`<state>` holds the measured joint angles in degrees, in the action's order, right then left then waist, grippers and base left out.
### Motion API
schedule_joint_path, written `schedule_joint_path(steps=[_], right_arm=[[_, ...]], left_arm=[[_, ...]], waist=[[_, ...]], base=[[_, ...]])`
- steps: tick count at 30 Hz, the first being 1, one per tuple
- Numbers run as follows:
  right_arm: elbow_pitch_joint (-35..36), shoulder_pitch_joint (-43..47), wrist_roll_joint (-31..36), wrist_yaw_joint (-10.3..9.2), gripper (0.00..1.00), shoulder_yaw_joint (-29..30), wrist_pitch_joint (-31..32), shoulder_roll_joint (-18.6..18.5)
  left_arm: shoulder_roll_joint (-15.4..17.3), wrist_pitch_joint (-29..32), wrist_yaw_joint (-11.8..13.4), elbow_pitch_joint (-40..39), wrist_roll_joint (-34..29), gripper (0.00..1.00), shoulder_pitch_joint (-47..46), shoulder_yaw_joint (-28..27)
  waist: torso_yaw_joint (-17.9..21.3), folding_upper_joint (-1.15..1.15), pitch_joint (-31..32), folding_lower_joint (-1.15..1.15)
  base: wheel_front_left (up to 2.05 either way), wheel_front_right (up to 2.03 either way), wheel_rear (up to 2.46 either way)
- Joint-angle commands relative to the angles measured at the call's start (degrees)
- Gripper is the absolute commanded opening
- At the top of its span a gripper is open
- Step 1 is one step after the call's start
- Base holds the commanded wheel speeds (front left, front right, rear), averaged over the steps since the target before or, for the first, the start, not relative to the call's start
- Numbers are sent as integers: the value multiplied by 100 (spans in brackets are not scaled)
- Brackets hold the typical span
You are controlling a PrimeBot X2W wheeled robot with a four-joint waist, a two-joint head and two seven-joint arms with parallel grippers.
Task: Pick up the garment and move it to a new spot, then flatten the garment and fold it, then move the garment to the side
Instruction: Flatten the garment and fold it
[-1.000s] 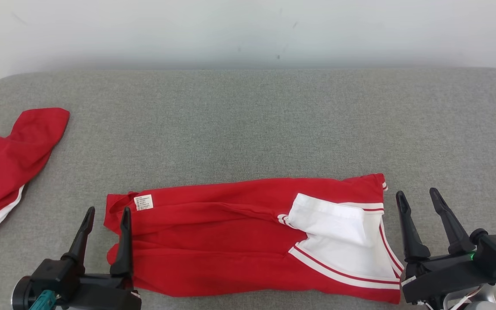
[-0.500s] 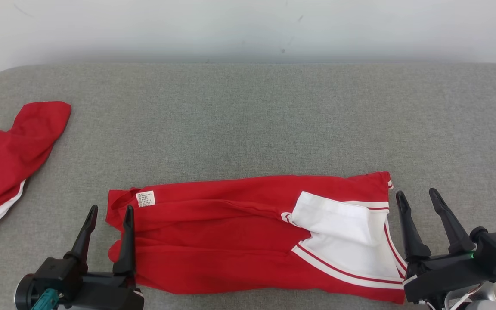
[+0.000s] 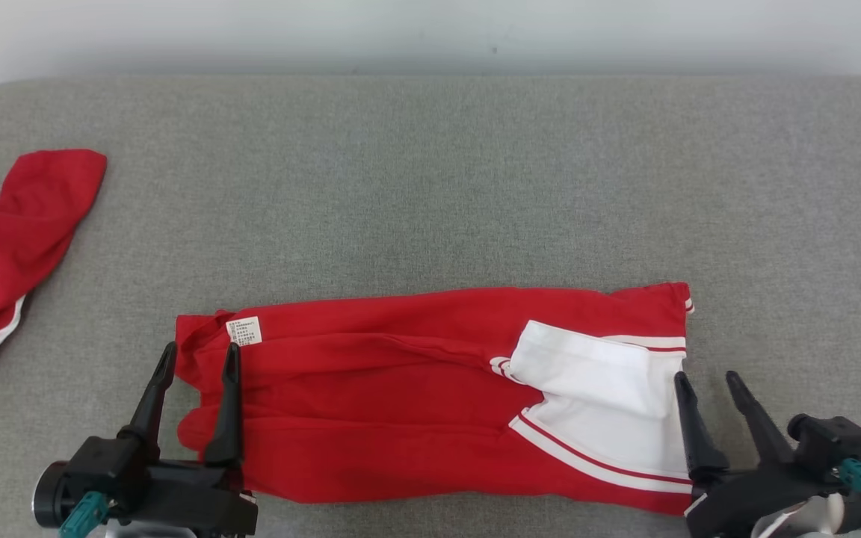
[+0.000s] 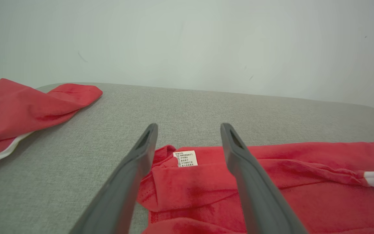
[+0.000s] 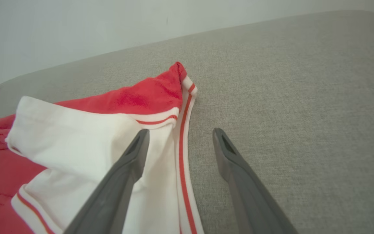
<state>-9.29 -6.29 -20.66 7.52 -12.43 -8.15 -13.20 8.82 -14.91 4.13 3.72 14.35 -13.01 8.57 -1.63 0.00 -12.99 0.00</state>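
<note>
1. the left gripper (image 3: 200, 347), two long dark fingers at the lower left of the head view, is spread wide and empty. it straddles the left edge of a red fabric garment with a white panel and striped trim (image 3: 400, 403).
2. the right gripper (image 3: 705, 376), at the lower right, is equally spread and empty, with one finger over the white panel.
3. the garment lies across the lower middle of a grey fabric-covered surface (image 3: 430, 187), in a long flat band.
4. flattening and a first lengthwise fold look done. further folding and the move aside seem to remain.
5. a second red garment with white trim (image 3: 4, 239) lies at the upper left, well apart.
</note>
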Motion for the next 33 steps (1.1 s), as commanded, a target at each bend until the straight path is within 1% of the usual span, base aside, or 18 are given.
schedule_joint_path(steps=[1,8,9,10,11,14,17,22,28,30,33], right_arm=[[-107,-79,-72,-6,100,-60,-46,27],[-896,-433,-365,-6,100,-523,-251,91],[-997,-465,-413,-6,75,-574,-262,100],[-1081,-506,-445,-6,41,-613,-290,91],[-1155,-535,-501,-6,0,-644,-312,89],[-1337,-608,-603,-4,0,-742,-364,72],[-1421,-621,-667,-6,0,-689,-433,19],[-1510,-557,-777,-23,0,-259,-601,-181],[-1502,-496,-681,-10,0,407,-701,-419],[-1433,-490,-636,-8,0,524,-710,-461],[-1202,-489,-532,-8,0,536,-712,-486]], left_arm=[[11,-17,-13,-16,-48,100,-69,-20],[-18,-17,-29,-50,-124,100,-173,-19],[-18,-17,-35,-48,-135,100,-189,-23],[-20,-17,-37,-48,-141,100,-204,-27],[-23,-17,-38,-53,-149,100,-211,-33],[-35,-17,-32,-76,-177,100,-210,-42],[-32,-17,-28,-96,-175,100,-193,-57],[-36,-17,-18,-180,-174,100,-100,-89],[-46,-17,-3,-240,-192,100,-47,-117],[-51,-17,-3,-250,-204,100,-29,-118],[-47,-17,-3,-235,-197,100,9,-121]], waist=[[-9,0,-107,0],[-68,0,-302,0],[-74,0,-315,0],[-79,0,-324,0],[-85,0,-331,0],[-97,0,-340,0],[-96,0,-328,0],[-57,0,-270,0],[43,0,-195,0],[73,0,-164,0],[107,0,-94,0]], base=[[0,0,0],[0,0,0],[0,0,0],[0,0,0],[0,0,0],[0,0,0],[0,0,0],[0,0,0],[0,0,0],[0,0,0],[0,0,0]])
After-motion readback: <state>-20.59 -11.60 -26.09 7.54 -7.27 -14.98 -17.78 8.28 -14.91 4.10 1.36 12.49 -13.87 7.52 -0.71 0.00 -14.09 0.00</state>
